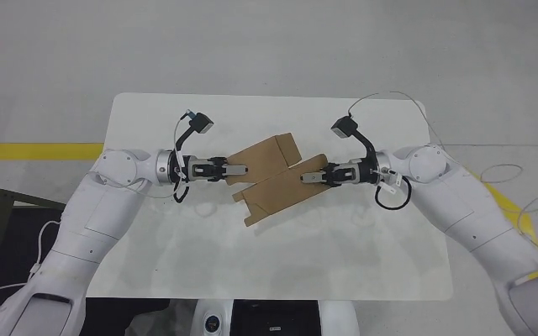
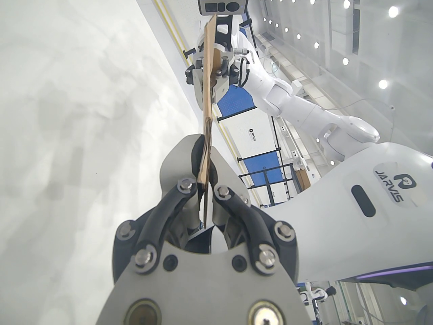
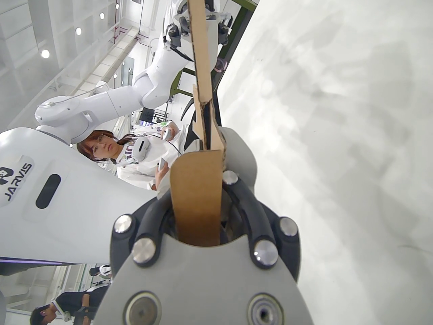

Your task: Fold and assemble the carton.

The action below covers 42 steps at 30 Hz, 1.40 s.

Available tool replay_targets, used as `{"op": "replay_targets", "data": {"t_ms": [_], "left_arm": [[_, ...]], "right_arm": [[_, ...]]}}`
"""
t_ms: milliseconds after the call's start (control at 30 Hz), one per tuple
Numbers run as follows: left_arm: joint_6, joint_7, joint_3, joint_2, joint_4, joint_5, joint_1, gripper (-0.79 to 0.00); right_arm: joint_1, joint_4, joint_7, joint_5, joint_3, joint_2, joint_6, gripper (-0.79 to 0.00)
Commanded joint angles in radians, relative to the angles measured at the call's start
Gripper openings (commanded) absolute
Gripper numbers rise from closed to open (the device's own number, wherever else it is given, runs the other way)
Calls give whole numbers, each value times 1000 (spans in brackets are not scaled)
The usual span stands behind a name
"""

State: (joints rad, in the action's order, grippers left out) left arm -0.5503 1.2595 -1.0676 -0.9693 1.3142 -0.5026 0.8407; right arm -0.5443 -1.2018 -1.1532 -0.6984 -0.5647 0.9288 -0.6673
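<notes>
A robotics test hall, by the look of it — the white rounded-corner table (image 1: 277,269) stands on a smooth grey floor (image 1: 269,50), with a yellow painted floor stripe (image 1: 50,151) beside it. Beyond the table stand blue perforated panels on black frames (image 2: 236,101). High above it are rows of round white ceiling lamps (image 2: 393,11).

A flat brown carton (image 1: 271,178) sits at the centre of the frame, over the middle of a white table (image 1: 168,252) with rounded corners. It runs on a diagonal from lower left to upper right, its flaps spread out and unfolded. The left gripper (image 1: 242,169) comes in from the left of the frame and pinches the carton's left edge. The right gripper (image 1: 308,178) comes in from the right and clamps the opposite edge. A yellow floor stripe (image 1: 42,151) runs along the grey floor at the left edge of the frame.
</notes>
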Motion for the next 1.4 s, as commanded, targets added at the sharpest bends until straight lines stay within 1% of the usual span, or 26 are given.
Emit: {"op": "replay_targets", "data": {"t_ms": [0, 33, 67, 133, 433, 700, 933, 1367], "left_arm": [[1, 0, -2, 0, -1, 1, 0, -730], [1, 1, -3, 0, -2, 1, 0, -613], [1, 0, -3, -1, -2, 0, 0, -471], [3, 0, -6, -1, -5, -5, 0, 0], [22, -46, -30, -2, -19, -35, 4, 0], [51, -113, -32, -9, -3, -48, 21, 0], [67, -145, -24, -18, 20, -78, 38, 0], [91, -134, -51, -22, 58, -112, 46, 0]], "right_arm": [[3, 0, 1, -4, 6, -2, -2, -785], [5, -1, 3, -6, 10, -2, -3, -785], [6, 1, 5, -9, 12, -3, -6, -785], [7, 5, 7, -16, 18, -4, -7, -785], [15, 53, -2, -52, 28, -1, 2, -785], [17, 86, -2, -71, 22, 12, 2, -785], [18, 119, -3, -70, 9, 25, 3, -785], [13, 188, -12, -48, -4, 55, 12, -785]]}}
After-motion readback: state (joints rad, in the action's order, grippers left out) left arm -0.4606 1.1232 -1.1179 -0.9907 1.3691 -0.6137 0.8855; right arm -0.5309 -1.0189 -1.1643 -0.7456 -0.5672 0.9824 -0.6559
